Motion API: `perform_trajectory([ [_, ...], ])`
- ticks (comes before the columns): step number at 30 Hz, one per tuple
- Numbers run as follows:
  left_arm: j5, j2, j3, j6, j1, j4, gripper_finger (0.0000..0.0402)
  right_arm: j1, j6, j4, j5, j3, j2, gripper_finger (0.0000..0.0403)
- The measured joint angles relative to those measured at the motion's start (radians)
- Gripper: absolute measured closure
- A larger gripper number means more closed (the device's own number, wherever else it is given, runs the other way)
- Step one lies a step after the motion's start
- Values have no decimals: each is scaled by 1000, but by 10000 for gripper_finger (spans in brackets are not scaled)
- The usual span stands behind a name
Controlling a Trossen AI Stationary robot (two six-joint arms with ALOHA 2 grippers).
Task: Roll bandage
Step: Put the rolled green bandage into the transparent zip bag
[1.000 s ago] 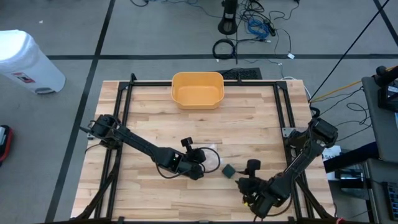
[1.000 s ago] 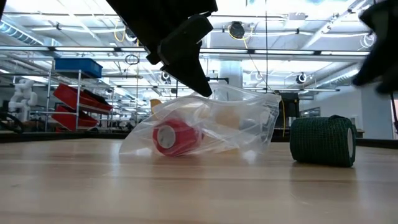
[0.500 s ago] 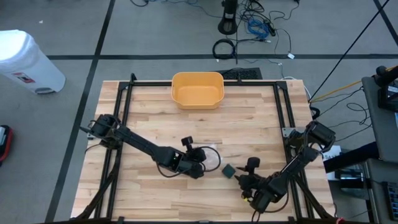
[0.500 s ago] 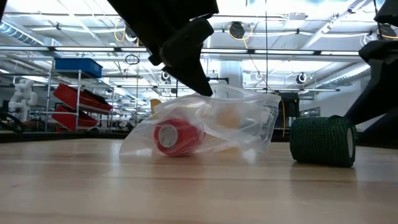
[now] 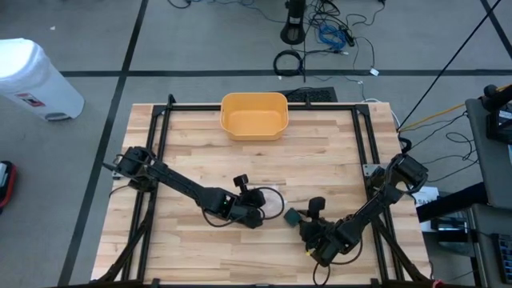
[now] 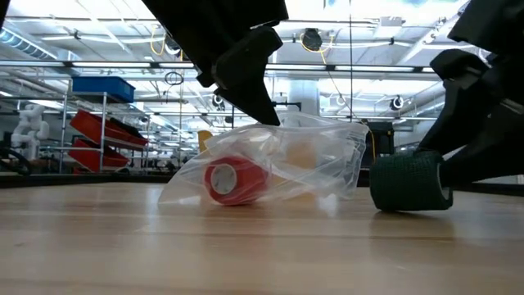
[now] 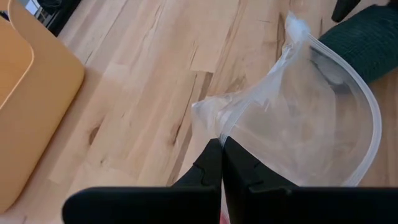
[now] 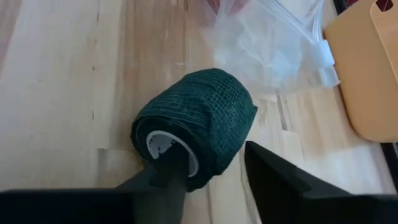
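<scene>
The dark green bandage roll lies on its side on the bench, toward the front edge and right of centre, its white core facing the right gripper. That gripper's fingers straddle the roll: one finger touches the core end, the other stands just beside the wrapped face, so the jaws are part-closed around it without a firm clamp evident.

Just beside the roll lies a clear zip bag holding a red roll. The left gripper is shut on the bag's rim, holding its mouth toward the green roll. An orange bin sits at the far edge, well apart.

Judgement: the step in hand is securing the roll. Close squarely across core and wrap, and keep clear of the bag's edge.
</scene>
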Motion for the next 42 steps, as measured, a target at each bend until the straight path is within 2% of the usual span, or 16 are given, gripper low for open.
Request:
perform_trajectory([
  [3, 9, 0, 0, 0, 0, 0, 401, -11, -33, 2, 0, 0, 0, 302],
  [6, 18, 0, 0, 0, 0, 0, 401, -19, -60, 5, 8, 0, 0, 366],
  [8, 18, 0, 0, 0, 0, 0, 401, -19, -96, 10, 17, 3, 0, 389],
  [13, 18, 0, 0, 1, 1, 0, 402, -13, -120, -52, -6, 88, -27, 397],
  [19, 23, 0, 0, 1, 1, 3, 401, -27, -217, -120, 48, 230, -51, 400],
  [25, 77, 0, 0, 0, 3, 46, 401, -136, -326, -60, 50, 238, -50, 401],
  [31, 80, -1, 18, -1, 3, 57, 402, -196, -415, -8, -24, 238, -43, 402],
  [37, 128, -15, 62, 20, 3, 56, 402, -214, -410, -82, -87, 238, -19, 402],
  [42, 201, -19, 94, 29, 5, 55, 402, -224, -355, -106, -91, 238, -20, 402],
])
